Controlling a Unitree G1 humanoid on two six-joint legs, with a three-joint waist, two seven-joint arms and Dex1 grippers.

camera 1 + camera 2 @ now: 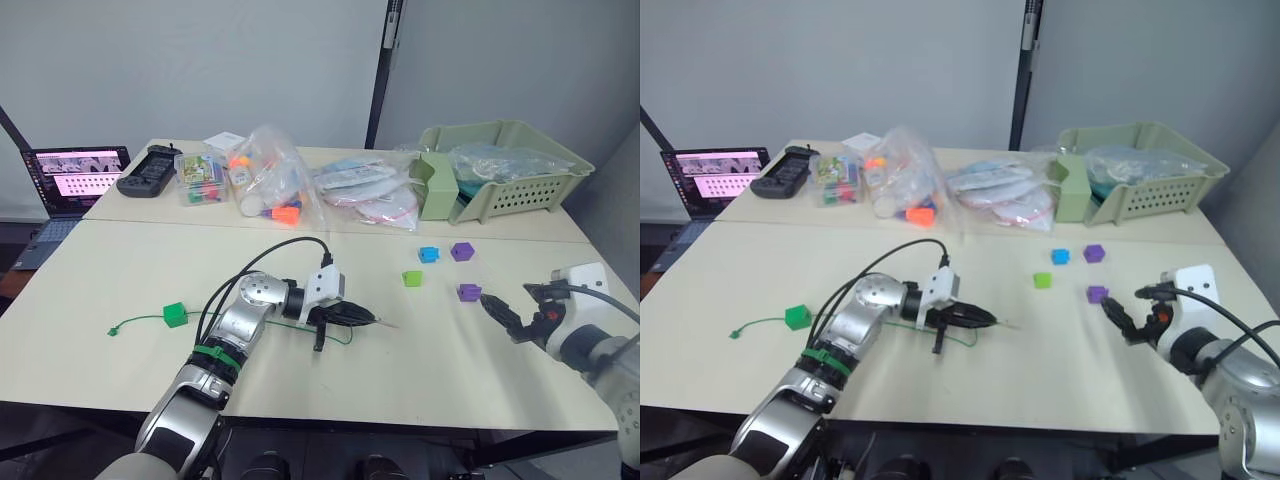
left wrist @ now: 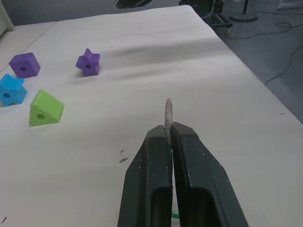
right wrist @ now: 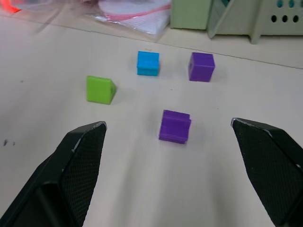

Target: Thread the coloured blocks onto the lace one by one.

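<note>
L pincer (image 1: 362, 319) is held a little above the desk (image 1: 120, 270), clenched on the lace (image 1: 135, 320) right behind its pale stiff tip (image 2: 167, 113), which pokes out past the fingers toward the purple star block (image 1: 468, 292). Rest of the green cord trails back under the L arm to the dark green block (image 1: 175, 314), already on the cord; a short tail w/ knot ends just beyond that block, on the side away from the star.

R pincer (image 1: 505, 316) sits near the star block, on the robot's side of it, fingers spread wide, nothing between them, not touching it. In the R wrist view the star (image 3: 174, 126) lies on the desk ahead, framed between the two fingers.

Lime green wedge block (image 1: 412, 278) is just beside the star, toward the L pincer. Blue block (image 1: 429, 254) and purple cube block (image 1: 461, 251) sit a bit farther back than the star, side by side but apart.

Well behind the star: pale green basket (image 1: 520, 195) holding bagged stuff, clear bags of toys (image 1: 270, 180), a black controller (image 1: 150, 170), and a laptop (image 1: 72, 180) off the far L corner.
</note>
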